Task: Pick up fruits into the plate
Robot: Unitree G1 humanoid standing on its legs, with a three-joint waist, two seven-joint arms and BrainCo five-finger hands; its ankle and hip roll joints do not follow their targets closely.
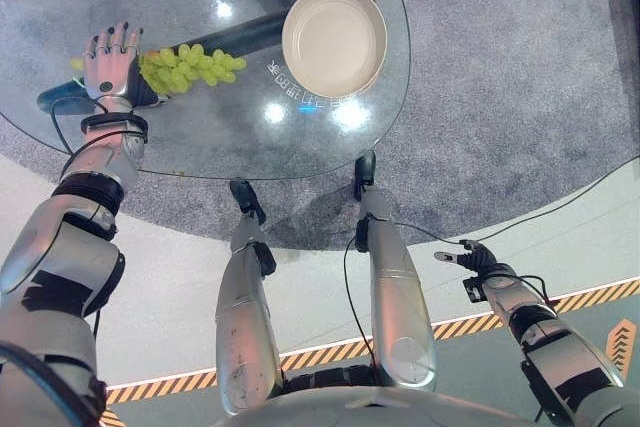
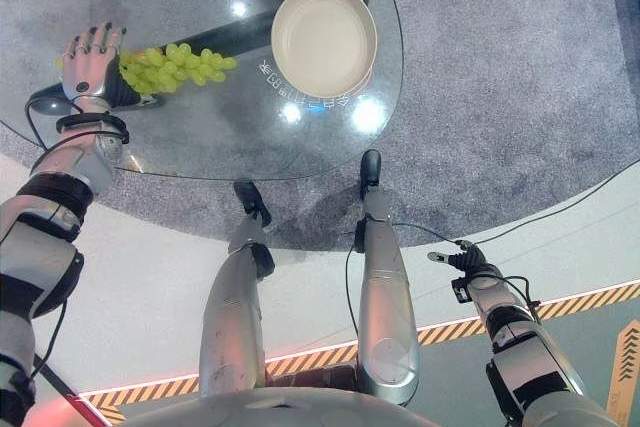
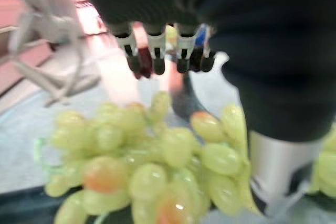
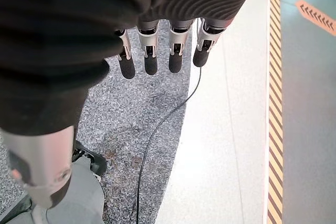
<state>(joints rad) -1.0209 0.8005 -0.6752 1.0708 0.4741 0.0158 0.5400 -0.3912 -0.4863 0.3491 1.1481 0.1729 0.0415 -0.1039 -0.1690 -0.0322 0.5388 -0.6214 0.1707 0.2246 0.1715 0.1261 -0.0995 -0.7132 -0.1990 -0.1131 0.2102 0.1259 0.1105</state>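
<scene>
My left robot hand [image 1: 110,59] hovers over the round glass bench [image 1: 200,137], fingers straight and spread, clamped on nothing. The knobbly bunch of glossy green grapes [image 1: 190,67] lies touching its inner side. Beyond the grapes, farther from that hand, sits the smooth, round, cream-coloured plate [image 1: 334,39], holding nothing. My right robot hand [image 1: 466,256] hangs low over speckled grey carpet [image 4: 152,129], fingers relaxed and apart.

Grapes [image 1: 190,67] partly under the left hand [image 1: 108,59], contact unclear; bunch blurred in left wrist view.
</scene>
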